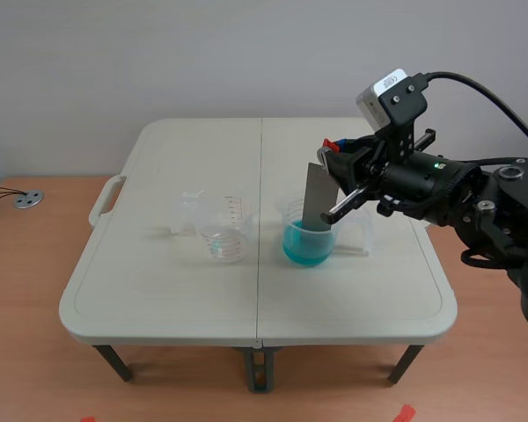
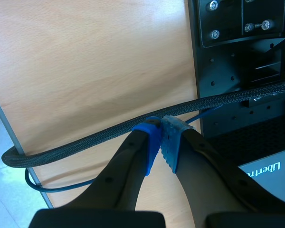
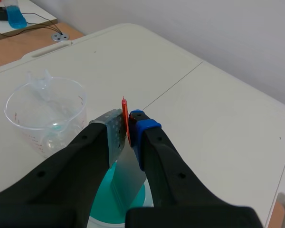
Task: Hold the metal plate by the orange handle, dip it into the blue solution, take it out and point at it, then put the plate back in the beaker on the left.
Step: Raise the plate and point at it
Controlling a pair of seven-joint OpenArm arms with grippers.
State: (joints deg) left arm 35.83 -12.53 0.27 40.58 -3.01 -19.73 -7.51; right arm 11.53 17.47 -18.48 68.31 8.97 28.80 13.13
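Note:
My right gripper (image 1: 335,150) is shut on the orange handle (image 3: 125,115) of the grey metal plate (image 1: 318,199). The plate hangs down into the beaker of blue solution (image 1: 309,234) at the table's middle right, its lower end in the liquid. In the right wrist view the plate (image 3: 127,172) drops from my gripper (image 3: 126,124) into the blue-green solution (image 3: 106,195). A clear beaker (image 1: 224,229) stands to the left, also seen in the right wrist view (image 3: 43,114). My left gripper (image 2: 160,137) is shut on nothing, off the table over a wooden desk top.
The left beaker has a clear plastic handle. The white folding table (image 1: 158,290) has a centre seam. In the left wrist view a braided black cable (image 2: 85,142) and a black perforated frame (image 2: 237,71) lie ahead of the gripper.

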